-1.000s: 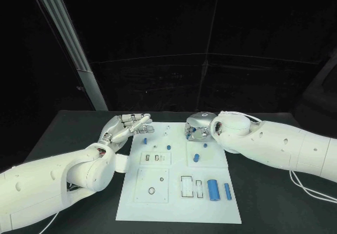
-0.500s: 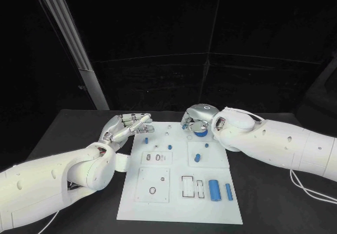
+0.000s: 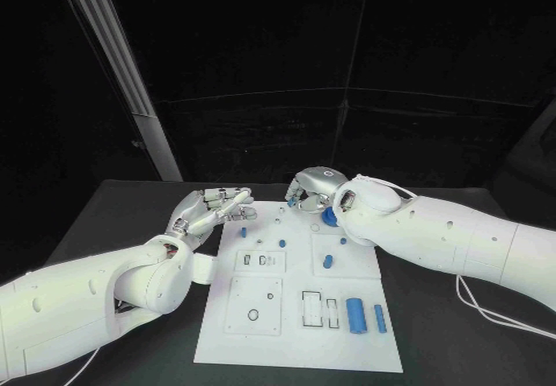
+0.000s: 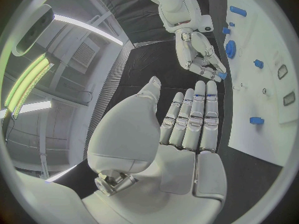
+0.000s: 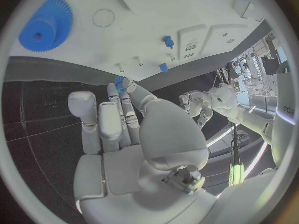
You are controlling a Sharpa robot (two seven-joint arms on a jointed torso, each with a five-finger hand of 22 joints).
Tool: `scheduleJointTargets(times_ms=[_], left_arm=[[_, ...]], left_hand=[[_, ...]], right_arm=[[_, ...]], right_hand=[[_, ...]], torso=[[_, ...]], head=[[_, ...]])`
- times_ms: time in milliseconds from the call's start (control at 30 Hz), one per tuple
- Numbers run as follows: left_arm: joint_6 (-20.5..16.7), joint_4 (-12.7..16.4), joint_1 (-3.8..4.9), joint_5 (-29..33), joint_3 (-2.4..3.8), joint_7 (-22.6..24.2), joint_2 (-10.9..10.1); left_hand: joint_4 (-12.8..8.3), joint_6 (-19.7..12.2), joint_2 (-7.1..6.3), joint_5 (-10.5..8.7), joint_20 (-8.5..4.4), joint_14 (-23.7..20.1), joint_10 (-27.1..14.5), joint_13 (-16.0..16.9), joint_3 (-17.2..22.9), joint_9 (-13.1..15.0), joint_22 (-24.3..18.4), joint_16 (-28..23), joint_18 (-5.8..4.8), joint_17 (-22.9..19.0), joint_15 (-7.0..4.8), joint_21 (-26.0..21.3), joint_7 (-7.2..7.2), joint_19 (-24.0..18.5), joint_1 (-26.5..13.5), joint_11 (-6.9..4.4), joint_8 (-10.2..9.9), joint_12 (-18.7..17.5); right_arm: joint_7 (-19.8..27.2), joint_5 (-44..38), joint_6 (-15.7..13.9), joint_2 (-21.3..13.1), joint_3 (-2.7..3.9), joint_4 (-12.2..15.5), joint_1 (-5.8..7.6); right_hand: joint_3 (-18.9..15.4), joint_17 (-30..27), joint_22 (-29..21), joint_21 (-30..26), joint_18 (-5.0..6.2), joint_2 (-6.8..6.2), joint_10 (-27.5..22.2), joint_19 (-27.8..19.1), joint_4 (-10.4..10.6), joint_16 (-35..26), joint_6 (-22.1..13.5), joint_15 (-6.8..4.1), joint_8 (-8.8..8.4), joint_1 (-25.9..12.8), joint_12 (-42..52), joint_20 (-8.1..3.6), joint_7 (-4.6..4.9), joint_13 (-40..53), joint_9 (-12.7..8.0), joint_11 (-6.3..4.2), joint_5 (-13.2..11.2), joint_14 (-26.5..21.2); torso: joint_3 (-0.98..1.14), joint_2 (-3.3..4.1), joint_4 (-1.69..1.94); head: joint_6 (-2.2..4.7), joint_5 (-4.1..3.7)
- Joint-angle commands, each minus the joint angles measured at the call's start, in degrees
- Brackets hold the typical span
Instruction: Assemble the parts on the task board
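- The right hand hangs over the far edge of the task board. A small blue piece sits pinched at its fingertips; the right wrist view shows the blue tip between them.
- The blue gear lies flat on the board just nearer the robot than that hand, partly hidden under the right arm in the head view. In the right wrist view the gear shows whole, with its centre hole bare.
- Judgement: if the pinched piece belongs in that gear, the move is short, down and mainly to the right from the fingertips. I cannot tell the piece's long axis.
- The left hand waits at the board's far left corner, fingers straight, side by side and holding nothing. It is farther from the gear than the right hand.
- Left of the gear stand small blue pegs and thin pins. Nearer the robot than the gear lies a short blue piece.
- Two blue cylinders lie side by side by the board's near right edge, well clear of the gear.
- The right arm's own bulk over the gear is the main obstruction to sight.
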Motion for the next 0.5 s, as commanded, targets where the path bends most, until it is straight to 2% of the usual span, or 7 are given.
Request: scheduleJointTargets(times_ms=[33, 67, 167, 233, 300, 400, 500], left_arm=[[0.87, 0.07, 0.22, -0.22, 0.06, 0.21, 0.08], [0.86, 0.12, 0.29, -0.22, 0.06, 0.21, 0.06], [0.85, 0.16, 0.47, -0.22, 0.06, 0.2, 0.11], [0.86, 0.15, 0.54, -0.22, 0.06, 0.19, 0.17], [0.85, 0.15, 0.63, -0.22, 0.06, 0.17, 0.19], [0.83, 0.29, 0.8, -0.22, 0.06, 0.17, 0.14], [0.87, 0.3, 0.92, -0.22, 0.06, 0.16, 0.21]], left_hand=[[-0.42, -0.38, 0.27, -0.23, -0.01, -0.16, -0.52, -0.07, -0.01, -0.05, -0.11, -0.19, 0.27, 0.06, 0.25, 0.01, 0.73, 0.36, 0.27, 0.04, -0.32, -0.39], [-0.42, -0.39, 0.27, -0.23, -0.01, -0.16, -0.53, -0.07, -0.01, -0.05, -0.11, -0.2, 0.27, 0.06, 0.25, 0.01, 0.73, 0.36, 0.28, 0.04, -0.33, -0.4], [-0.42, -0.39, 0.27, -0.23, -0.01, -0.16, -0.53, -0.07, -0.01, -0.05, -0.11, -0.2, 0.27, 0.06, 0.25, 0.01, 0.73, 0.36, 0.28, 0.04, -0.33, -0.4], [-0.42, -0.39, 0.27, -0.23, -0.01, -0.16, -0.53, -0.07, -0.01, -0.05, -0.11, -0.2, 0.27, 0.06, 0.25, 0.01, 0.73, 0.36, 0.28, 0.04, -0.33, -0.4], [-0.42, -0.39, 0.27, -0.23, -0.01, -0.16, -0.53, -0.07, -0.01, -0.05, -0.11, -0.2, 0.27, 0.06, 0.25, 0.01, 0.73, 0.36, 0.28, 0.04, -0.33, -0.4], [-0.42, -0.39, 0.27, -0.23, -0.01, -0.16, -0.53, -0.07, -0.01, -0.05, -0.11, -0.2, 0.27, 0.06, 0.25, 0.01, 0.73, 0.36, 0.28, 0.04, -0.33, -0.4], [-0.48, -0.39, 0.28, -0.23, 0.0, -0.17, -0.54, -0.06, -0.01, -0.05, -0.12, -0.23, 0.27, 0.07, 0.25, 0.0, 0.73, 0.36, 0.32, 0.04, -0.34, -0.41]], right_arm=[[0.4, -0.15, 0.47, 1.07, 0.06, -1.22, 0.14], [0.38, -0.35, 0.87, 1.42, 0.06, -1.53, 0.14], [0.21, -0.92, 2.05, 2.35, 0.06, -2.4, 0.14], [0.06, -1.27, 2.81, 2.96, 0.05, -3.06, 0.14], [-0.02, -1.54, 3.31, 3.46, 0.05, -3.64, 0.14], [-0.22, -1.96, 3.74, 3.88, 0.04, -4.05, 0.14], [-0.46, -2.32, 4.16, 4.43, 0.04, -4.64, 0.14]], right_hand=[[0.63, -0.09, 0.12, 0.35, -0.36, -0.81, -0.18, -0.1, 0.05, 0.26, -0.21, -0.05, 0.02, -0.32, 0.25, 0.2, 0.2, -0.02, 0.01, 0.46, 0.29, 0.89], [0.93, -0.12, 0.13, 0.38, -0.36, -1.01, -0.24, -0.13, 0.12, 0.28, -0.25, -0.03, 0.01, -0.48, 0.24, 0.22, 0.21, -0.02, 0.01, 0.47, 0.27, 0.88], [1.18, -0.11, 0.14, 0.41, -0.36, -1.19, -0.28, -0.15, 0.22, 0.32, -0.27, -0.01, 0.01, -0.67, 0.25, 0.24, 0.22, -0.02, 0.01, 0.5, 0.25, 0.88], [1.35, -0.2, 0.12, 0.42, -0.35, -1.33, -0.29, -0.18, 0.3, 0.3, -0.29, 0.0, 0.01, -0.83, 0.25, 0.25, 0.22, -0.02, 0.01, 0.5, 0.23, 0.86], [1.46, -0.27, 0.13, 0.44, -0.36, -1.45, -0.31, -0.19, 0.38, 0.28, -0.31, 0.01, 0.01, -0.95, 0.25, 0.26, 0.22, -0.02, 0.01, 0.51, 0.22, 0.84], [1.46, -0.27, 0.13, 0.44, -0.36, -1.45, -0.31, -0.19, 0.38, 0.28, -0.31, 0.01, 0.01, -0.95, 0.25, 0.26, 0.22, -0.02, 0.01, 0.51, 0.22, 0.84], [1.46, -0.27, 0.13, 0.44, -0.36, -1.45, -0.31, -0.19, 0.38, 0.28, -0.31, 0.01, 0.01, -0.95, 0.25, 0.26, 0.22, -0.02, 0.01, 0.51, 0.22, 0.84]], torso=[[-0.04, 0.16, 0.23], [-0.12, 0.35, 0.29], [-0.09, 0.34, 0.16], [-0.15, 0.44, 0.25], [-0.13, 0.36, 0.19], [-0.16, 0.52, 0.21], [-0.27, 0.64, 0.34]], head=[[-0.06, 0.15], [0.1, 0.11], [0.01, 0.27], [0.0, 0.18], [-0.12, 0.23], [0.07, 0.21], [-0.08, 0.22]])
